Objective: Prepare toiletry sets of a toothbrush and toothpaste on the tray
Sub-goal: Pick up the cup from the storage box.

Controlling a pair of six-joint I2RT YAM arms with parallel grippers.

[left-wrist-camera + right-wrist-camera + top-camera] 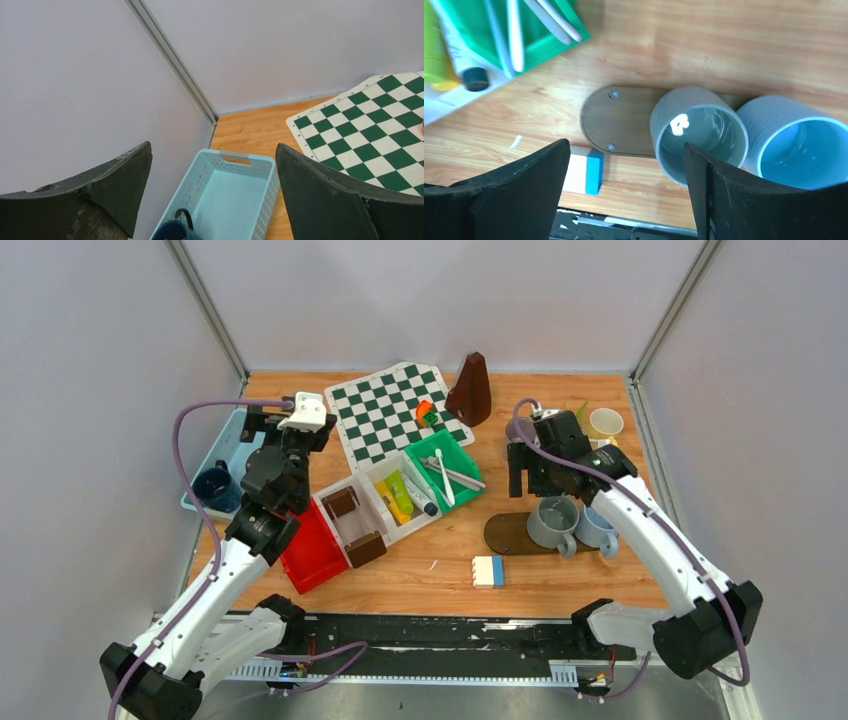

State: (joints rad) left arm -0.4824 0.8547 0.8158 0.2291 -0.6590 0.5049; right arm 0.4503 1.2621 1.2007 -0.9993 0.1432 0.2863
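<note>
A grey-green mug and a light blue mug stand side by side on the right end of the dark oval tray. I see nothing inside either mug. My right gripper hangs open just above the grey-green mug, holding nothing. Whitish toothbrushes lie in a green bin. Yellow and green tubes lie in the white bin beside it. My left gripper is open over a light blue basket, which holds a dark blue mug.
A pale yellow mug stands at the back right. A chessboard and a brown cone-shaped object lie at the back. A red bin and brown blocks are left of centre. A white-and-blue block lies near the front edge.
</note>
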